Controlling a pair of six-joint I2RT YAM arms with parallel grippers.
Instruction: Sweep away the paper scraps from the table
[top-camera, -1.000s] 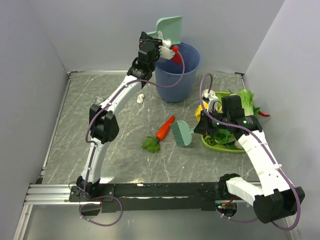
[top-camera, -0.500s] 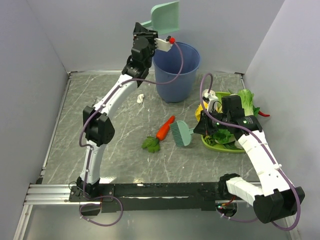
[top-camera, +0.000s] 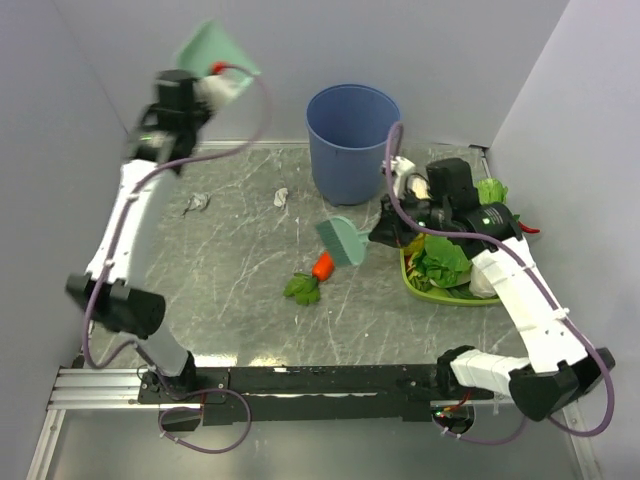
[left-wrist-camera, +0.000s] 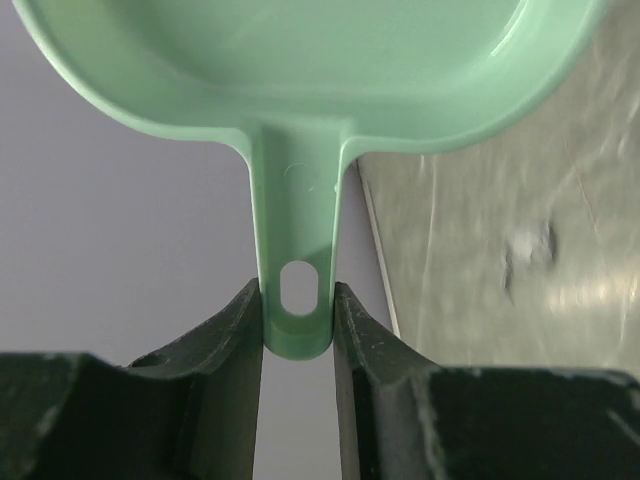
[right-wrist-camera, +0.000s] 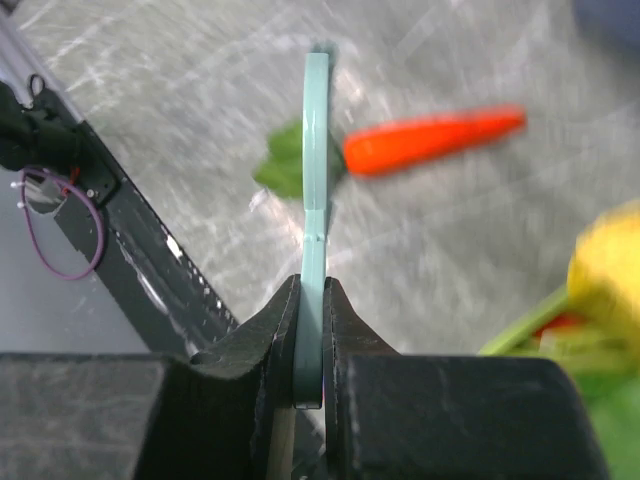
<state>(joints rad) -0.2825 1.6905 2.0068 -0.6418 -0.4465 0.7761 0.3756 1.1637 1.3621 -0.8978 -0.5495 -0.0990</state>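
Two white-grey paper scraps lie on the marble table (top-camera: 230, 310): one (top-camera: 197, 203) at the back left, one (top-camera: 281, 196) left of the bucket. One scrap shows blurred in the left wrist view (left-wrist-camera: 530, 245). My left gripper (top-camera: 205, 88) is shut on the handle of the teal dustpan (top-camera: 214, 46), held high at the back left, also in the left wrist view (left-wrist-camera: 298, 70). My right gripper (top-camera: 385, 232) is shut on the handle of the teal brush (top-camera: 342, 240), raised over the table; it shows edge-on in the right wrist view (right-wrist-camera: 315, 200).
A blue bucket (top-camera: 352, 140) stands at the back centre. An orange carrot (top-camera: 322, 265) with green leaves (top-camera: 300, 289) lies mid-table, also in the right wrist view (right-wrist-camera: 430, 140). A green tray of vegetables (top-camera: 450, 290) sits at the right.
My left arm has swung the dustpan from over the bucket to the back left. My right gripper has lifted the brush and moved it left over the carrot.
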